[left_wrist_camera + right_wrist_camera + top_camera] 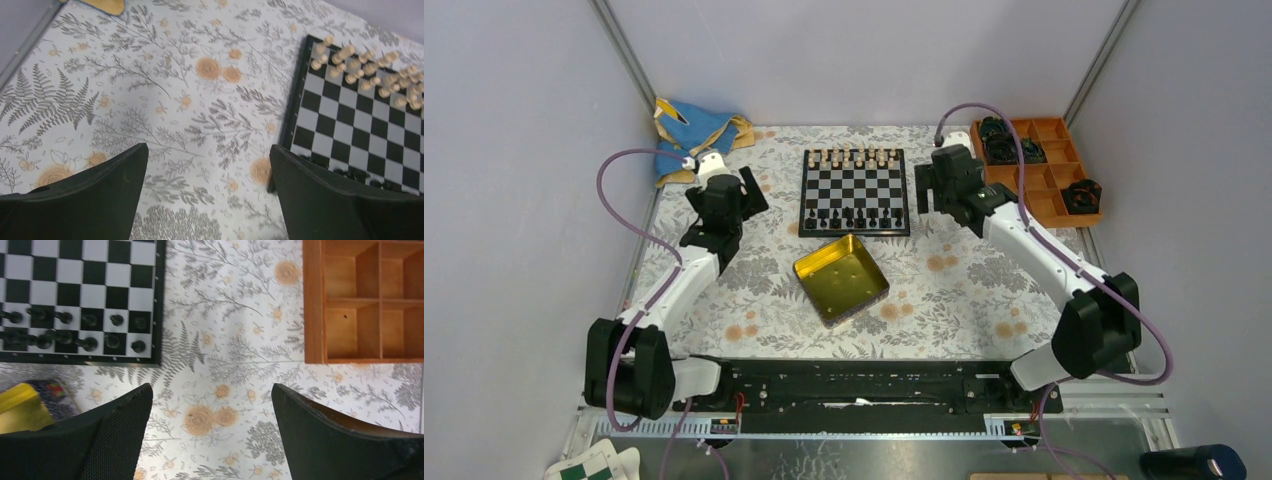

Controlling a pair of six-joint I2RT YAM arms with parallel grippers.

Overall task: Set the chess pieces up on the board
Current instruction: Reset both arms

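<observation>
The board (854,190) lies at the middle back of the table. Cream pieces (856,157) fill its two far rows and black chess pieces (854,215) stand in its two near rows. My left gripper (752,190) hovers open just left of the board with nothing between its fingers. My right gripper (924,192) hovers open just right of it, also empty. In the left wrist view, my left gripper (208,149) is over the floral cloth, with the board (350,125) to its right. In the right wrist view, my right gripper (212,387) is over the cloth beside the board's corner (95,272) and the black chess pieces (75,332).
An open yellow tin (841,279) sits in front of the board. An orange compartment tray (1044,170) with dark round lumps stands at the back right. A blue and yellow cloth (694,135) is bunched in the back left corner. Walls close three sides.
</observation>
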